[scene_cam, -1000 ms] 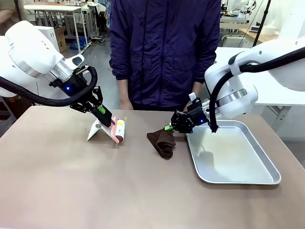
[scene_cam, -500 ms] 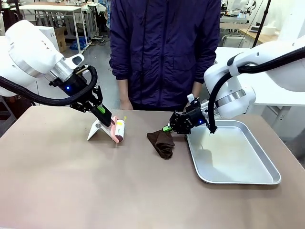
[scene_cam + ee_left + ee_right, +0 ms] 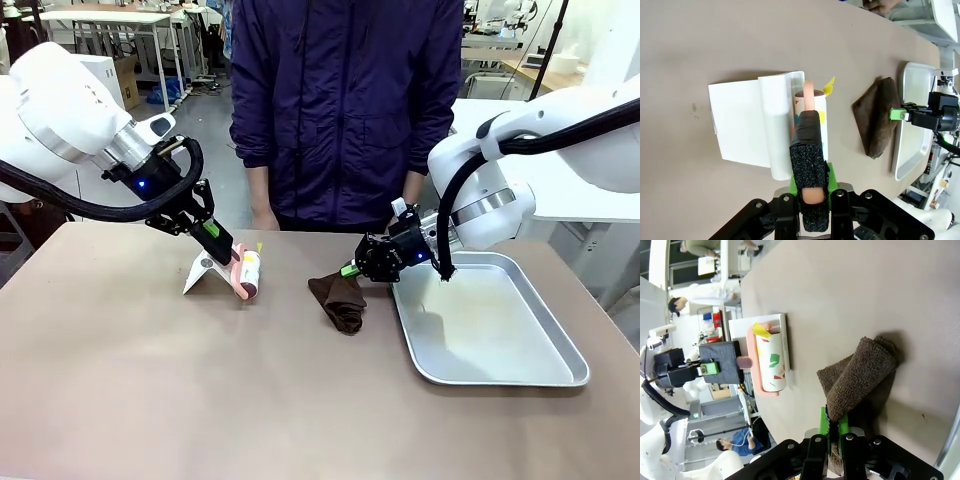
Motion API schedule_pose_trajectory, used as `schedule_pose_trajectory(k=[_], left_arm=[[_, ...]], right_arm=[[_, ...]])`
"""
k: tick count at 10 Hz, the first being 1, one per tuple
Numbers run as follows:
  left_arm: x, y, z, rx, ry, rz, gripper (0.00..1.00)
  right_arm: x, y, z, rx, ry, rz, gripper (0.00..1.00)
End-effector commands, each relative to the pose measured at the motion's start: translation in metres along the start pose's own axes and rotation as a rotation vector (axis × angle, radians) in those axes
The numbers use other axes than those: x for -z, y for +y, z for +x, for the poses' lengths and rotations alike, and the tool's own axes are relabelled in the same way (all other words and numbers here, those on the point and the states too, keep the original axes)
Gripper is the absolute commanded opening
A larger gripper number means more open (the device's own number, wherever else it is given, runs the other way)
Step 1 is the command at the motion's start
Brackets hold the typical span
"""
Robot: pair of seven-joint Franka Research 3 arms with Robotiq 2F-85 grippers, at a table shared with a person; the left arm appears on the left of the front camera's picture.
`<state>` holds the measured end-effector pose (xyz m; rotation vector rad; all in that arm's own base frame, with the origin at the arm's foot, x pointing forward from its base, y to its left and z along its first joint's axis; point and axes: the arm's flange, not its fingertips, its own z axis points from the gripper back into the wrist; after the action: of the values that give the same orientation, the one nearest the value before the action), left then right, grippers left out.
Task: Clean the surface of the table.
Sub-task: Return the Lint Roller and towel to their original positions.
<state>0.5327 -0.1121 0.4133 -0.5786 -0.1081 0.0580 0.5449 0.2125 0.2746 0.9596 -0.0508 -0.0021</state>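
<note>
The table (image 3: 200, 400), broad and taupe-brown, carries everything; most of its near half lies bare. A metal tray (image 3: 520, 375) sits toward its right edge, with a person's dark jacket (image 3: 345, 110) behind the far edge. Just left of the tray lies a folded brown cloth (image 3: 338, 298); toward the far left stand a white holder (image 3: 200, 272) and a pink-handled lint roller (image 3: 250, 272).

Risks, as I judge them: the cloth could slip free or bunch up rather than wipe flat, since only a corner is pinched; the roller's handle could twist in its grip, or drag the light holder along.

The right gripper (image 3: 833, 432) is clamped tight on the cloth's corner. The left gripper (image 3: 810, 197) is closed on the roller's pink handle, roller resting against the holder
</note>
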Motion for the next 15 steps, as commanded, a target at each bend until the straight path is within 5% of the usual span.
schedule_pose_trajectory(k=[1, 5, 6, 7, 8, 10, 11, 12, 15], left_arm=[[0.001, -0.001, 0.000, -0.030, -0.029, 0.028, 0.22], [-0.001, 0.000, -0.001, -0.033, -0.032, 0.042, 0.22], [0.000, 0.001, 0.000, -0.036, -0.026, 0.049, 0.74], [0.000, 0.001, 0.000, -0.037, -0.027, 0.059, 0.79], [-0.001, 0.002, 0.000, -0.036, -0.027, 0.064, 1.00], [-0.005, 0.004, -0.001, -0.046, -0.041, 0.062, 1.00], [-0.009, 0.006, -0.001, -0.054, -0.051, 0.061, 1.00], [-0.012, 0.009, -0.001, -0.063, -0.058, 0.059, 1.00], [-0.022, 0.019, -0.009, -0.074, -0.071, 0.040, 1.00]], right_arm=[[0.000, 0.001, 0.004, -0.006, 0.016, 0.013, 0.07], [0.001, 0.001, 0.004, -0.010, 0.034, 0.014, 0.07], [0.001, 0.000, 0.003, -0.004, 0.040, 0.014, 0.59], [0.001, -0.001, 0.003, 0.000, 0.045, 0.015, 0.66], [0.001, -0.001, 0.003, -0.001, 0.049, 0.018, 1.00], [0.000, -0.004, 0.004, 0.004, 0.053, 0.024, 1.00], [0.000, -0.005, 0.004, 0.009, 0.054, 0.028, 0.90], [-0.001, -0.006, 0.004, 0.003, 0.059, 0.030, 1.00], [-0.002, -0.002, 0.002, -0.016, 0.082, 0.034, 1.00]])
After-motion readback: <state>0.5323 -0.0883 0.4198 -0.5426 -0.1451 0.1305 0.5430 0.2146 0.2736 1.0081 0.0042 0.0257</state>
